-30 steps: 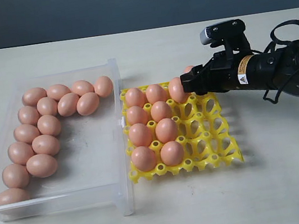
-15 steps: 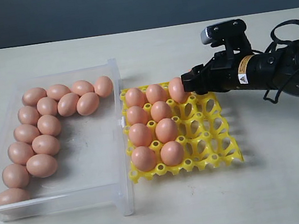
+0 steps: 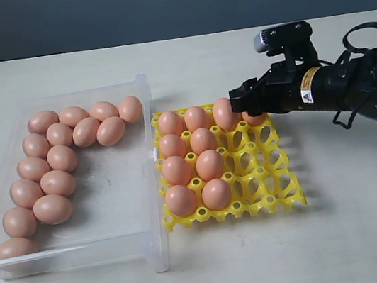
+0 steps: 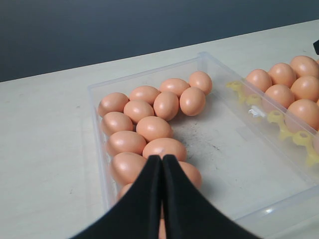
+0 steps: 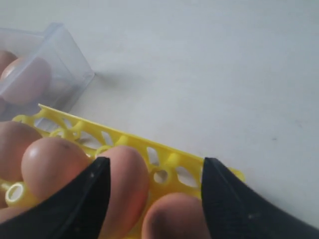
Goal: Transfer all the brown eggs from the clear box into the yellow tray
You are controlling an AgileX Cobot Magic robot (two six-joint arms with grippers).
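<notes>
Spread right fingers (image 5: 239,199) flank an egg (image 5: 174,216) — partly cut off.

A pale table (image 3: 278,256) is carrying two things: a clear box (image 3: 150,190) is sitting on its left part, and a yellow tray (image 3: 277,170) is lying just beside the box's right wall.

right arm (image 3: 359,86): black | label (image 3: 307,87): orange-white | cables (image 3: 365,34): black | right end effector (image 5: 154,172): black

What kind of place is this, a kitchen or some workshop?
Probably a robotics test bench, not a kitchen: a pale table, a black robot arm over a yellow tray of brown eggs, a blank dark wall behind.
</notes>
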